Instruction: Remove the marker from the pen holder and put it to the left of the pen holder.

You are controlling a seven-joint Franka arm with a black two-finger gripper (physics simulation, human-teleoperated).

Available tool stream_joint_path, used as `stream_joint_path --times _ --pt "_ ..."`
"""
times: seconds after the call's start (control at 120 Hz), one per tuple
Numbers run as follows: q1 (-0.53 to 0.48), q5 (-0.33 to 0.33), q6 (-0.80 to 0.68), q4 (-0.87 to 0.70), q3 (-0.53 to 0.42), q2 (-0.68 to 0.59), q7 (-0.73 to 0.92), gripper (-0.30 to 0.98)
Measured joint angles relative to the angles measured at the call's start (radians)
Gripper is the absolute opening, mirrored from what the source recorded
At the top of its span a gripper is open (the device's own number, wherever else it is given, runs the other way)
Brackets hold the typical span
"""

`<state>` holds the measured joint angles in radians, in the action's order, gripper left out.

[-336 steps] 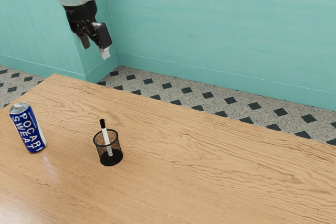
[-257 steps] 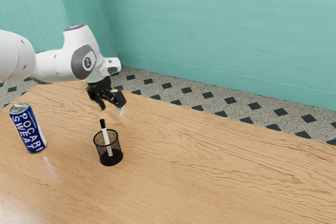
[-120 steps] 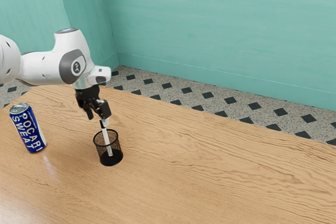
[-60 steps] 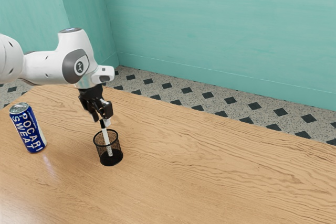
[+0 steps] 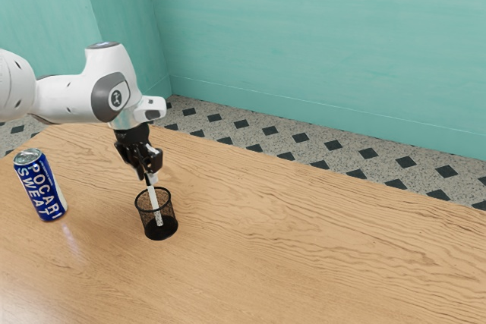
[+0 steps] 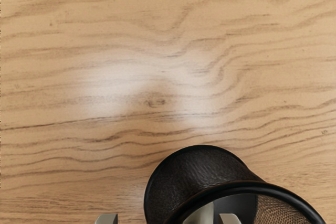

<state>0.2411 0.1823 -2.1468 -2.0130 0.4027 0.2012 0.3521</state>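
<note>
Above the black mesh pen holder (image 5: 168, 212), my gripper (image 5: 149, 177) points down with its fingers around the marker's black cap, partly apart. The white marker (image 5: 154, 200) stands slightly tilted inside the holder, its lower end near the bottom. In the wrist view, my gripper (image 6: 168, 219) has its two pale fingertips well apart. The marker (image 6: 203, 215) lies between them, nearer to one fingertip, with a wide gap to the other. The pen holder (image 6: 191, 176) is below the hand, its rim partly cut off by the picture's edge.
A blue drink can (image 5: 42, 189) stands upright on the wooden table (image 5: 304, 256), toward the exterior view's left from the pen holder. The table's far edge runs behind the hand, with a tiled floor and a green wall beyond.
My hand came down from high up to the marker's top. Over the last half second the fingers drew closer together. The marker, holder and can have kept their places.
</note>
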Motion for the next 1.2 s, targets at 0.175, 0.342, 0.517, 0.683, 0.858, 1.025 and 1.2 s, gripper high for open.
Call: stream_joint_path --times 0.175,0.342,0.517,0.683,0.858,1.025,1.2 --pt "0.0 0.0 0.0 0.001 -0.001 -0.001 -0.009 0.1" --pt "0.0 -0.002 -0.001 0.001 -0.001 -0.001 -0.017 0.03" --pt "0.001 -0.006 -0.003 0.01 -0.008 -0.006 -0.029 -0.05" --pt "0.003 -0.011 -0.005 0.031 -0.023 -0.017 -0.045 -0.08" --pt "0.009 -0.021 0.024 0.052 -0.014 -0.074 -0.06 -0.1" --pt "0.01 -0.052 0.117 0.165 -0.012 -0.102 -0.072 -0.1" --pt "0.013 -0.097 0.211 0.264 -0.01 -0.101 -0.083 -0.1"
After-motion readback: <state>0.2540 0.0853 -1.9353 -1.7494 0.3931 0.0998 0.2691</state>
